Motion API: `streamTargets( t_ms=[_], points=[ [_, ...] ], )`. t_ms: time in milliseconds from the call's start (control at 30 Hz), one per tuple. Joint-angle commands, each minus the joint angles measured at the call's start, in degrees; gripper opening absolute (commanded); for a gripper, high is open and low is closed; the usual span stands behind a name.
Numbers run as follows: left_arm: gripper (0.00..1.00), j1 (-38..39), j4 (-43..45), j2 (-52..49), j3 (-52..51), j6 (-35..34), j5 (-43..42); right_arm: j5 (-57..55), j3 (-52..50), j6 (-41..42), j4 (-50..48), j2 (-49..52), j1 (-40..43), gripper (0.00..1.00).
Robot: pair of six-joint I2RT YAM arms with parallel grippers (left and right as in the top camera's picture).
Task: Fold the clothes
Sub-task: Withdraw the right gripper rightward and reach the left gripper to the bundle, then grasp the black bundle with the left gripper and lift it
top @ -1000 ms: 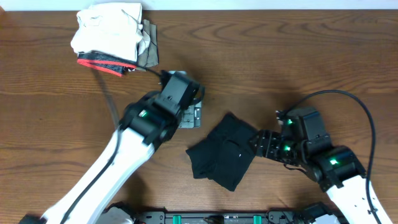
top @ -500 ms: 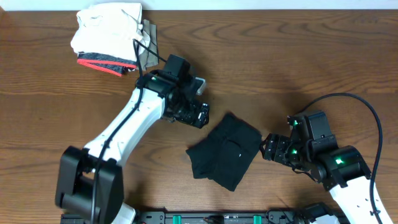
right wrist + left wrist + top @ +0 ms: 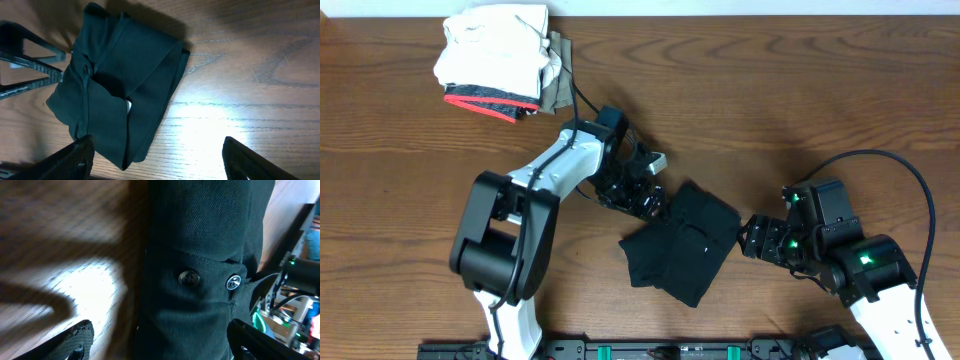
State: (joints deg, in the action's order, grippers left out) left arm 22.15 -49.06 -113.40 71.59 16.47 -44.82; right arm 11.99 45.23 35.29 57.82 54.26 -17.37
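Since the black shirt [image 3: 682,243] lies gathered into a compact, skewed bundle on the near middle of the table [image 3: 840,90], the fold is judged still to be done, with spreading-out needed first. Nearest, on the right, the right gripper [image 3: 747,238] sits raised just beside the bundle's right edge and apart from it, jaws spread wide and empty. This reads as a stand-off posture that leaves the cloth undisturbed. Further in, the left gripper [image 3: 648,200] is at the bundle's far-left corner, jaws likewise wide with nothing clamped, angled down at the cloth. It appears placed to take or press that corner, though contact cannot be confirmed from above. At the far left, well apart, stands a pile of folded clothes [image 3: 498,60] in white, cream and red-trimmed grey, presumably the place for finished items. The views differ in yield. Only the overhead view gives both arms, the pile and the bundle's outline. The right wrist view shows the layering: an overlapped flap with a loose open pocket at centre and a white mark [image 3: 128,105] inside. The left wrist view, close and blurred over the wood, alone resolves the mesh weave, a dark button [image 3: 188,277] and a small round pale stud [image 3: 232,282]. Its fingers [image 3: 75,340] stand wide to either side of that buttoned strip.
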Motion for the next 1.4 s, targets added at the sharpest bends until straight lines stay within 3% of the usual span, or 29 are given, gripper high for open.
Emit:
streamTargets(
  t_ms=[0, 1200, 1233, 1367],
  points=[
    [0.87, -0.2, -0.6, -2.0, -0.1, 1.7, -2.8, 0.0, 0.8, -1.1, 0.1, -0.5, 0.6, 0.8],
    [0.86, 7.5, 0.8, -2.4, -3.3, 1.7, -5.6, 0.0, 0.7, -1.1, -0.1, -0.5, 0.6, 0.8],
    [0.79, 7.5, 0.8, -2.4, -3.3, 1.7, -5.6, 0.0, 0.7, -1.1, -0.1, -0.5, 0.6, 0.8],
    [0.37, 7.5, 1.4, -2.4, -3.3, 1.7, -5.6, 0.0, 0.7, -1.1, -0.1, -0.5, 0.6, 0.8]
  ],
)
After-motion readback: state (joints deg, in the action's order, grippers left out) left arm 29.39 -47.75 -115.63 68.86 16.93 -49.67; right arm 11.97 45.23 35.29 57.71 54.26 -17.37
